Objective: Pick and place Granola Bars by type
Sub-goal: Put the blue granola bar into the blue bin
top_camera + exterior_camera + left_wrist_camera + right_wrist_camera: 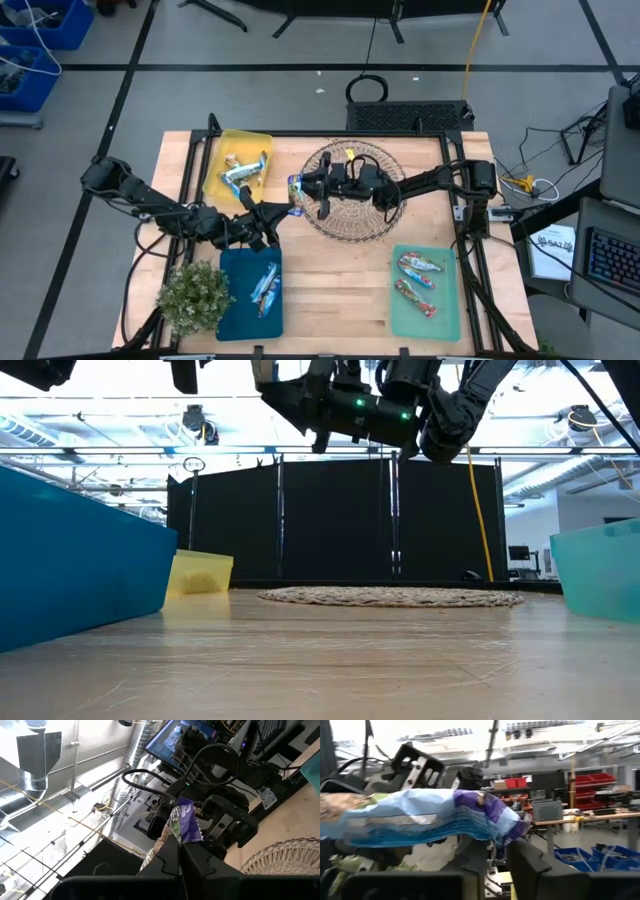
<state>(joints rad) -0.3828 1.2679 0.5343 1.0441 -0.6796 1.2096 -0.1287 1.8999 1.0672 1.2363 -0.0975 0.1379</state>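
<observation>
Workshop floor all round, and in the middle a pale wooden bench (340,275) with both dark arms meeting over it. The left gripper (285,209) has its jaws clamped together on one end of a blue-and-purple foil granola bar (296,190), held in the air just off the 9 o'clock edge of the round wicker basket (372,222). The right gripper (312,187) sits at the bar's other end; its jaws look slightly apart around the wrapper (435,817), and I can't tell if they're actually gripping it. From the left wrist you see the bar (184,822) sticking up between that arm's fingers.

Further out: the yellow bin (232,140) at about 10 o'clock holds several bars, some blue-silver and some with brown, the dark teal bin (232,305) at 7 o'clock holds a blue-silver pair (265,288), and the light green bin (445,305) at 5 o'clock has three red ones (417,280) with white, green and blue. A small bushy green plant (193,294) sits right beside the teal bin.
</observation>
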